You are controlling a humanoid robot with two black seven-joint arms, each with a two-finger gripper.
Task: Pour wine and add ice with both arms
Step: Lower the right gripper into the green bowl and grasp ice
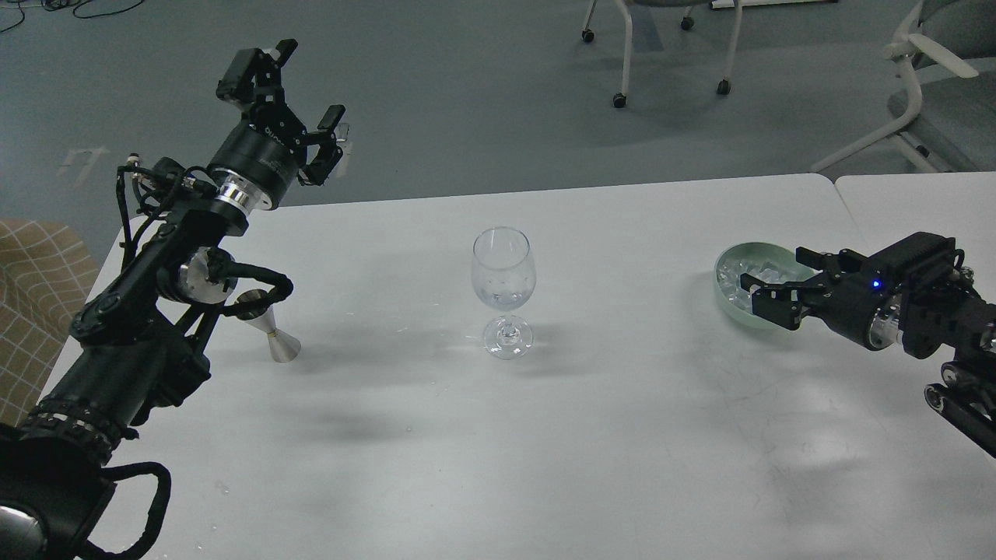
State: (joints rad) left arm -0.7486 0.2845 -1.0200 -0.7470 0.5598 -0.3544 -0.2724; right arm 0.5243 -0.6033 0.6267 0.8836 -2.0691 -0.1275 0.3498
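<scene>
A clear wine glass (503, 268) stands upright at the table's middle. A little clear wine (503, 296) lies in the bottom of its bowl. A pale green bowl (759, 246) at the right holds several pieces of ice (738, 274). My right gripper (776, 281) is open, its fingers spread low over the bowl's near right part and hiding some ice. I cannot tell whether it touches the ice. My left gripper (298, 95) is open and empty, raised high past the table's far left edge.
A silver double-cone jigger (272, 330) stands on the table (591, 435) beside my left arm. A second table (910, 198) joins on at the far right. Wheeled chairs (661, 47) stand on the floor behind.
</scene>
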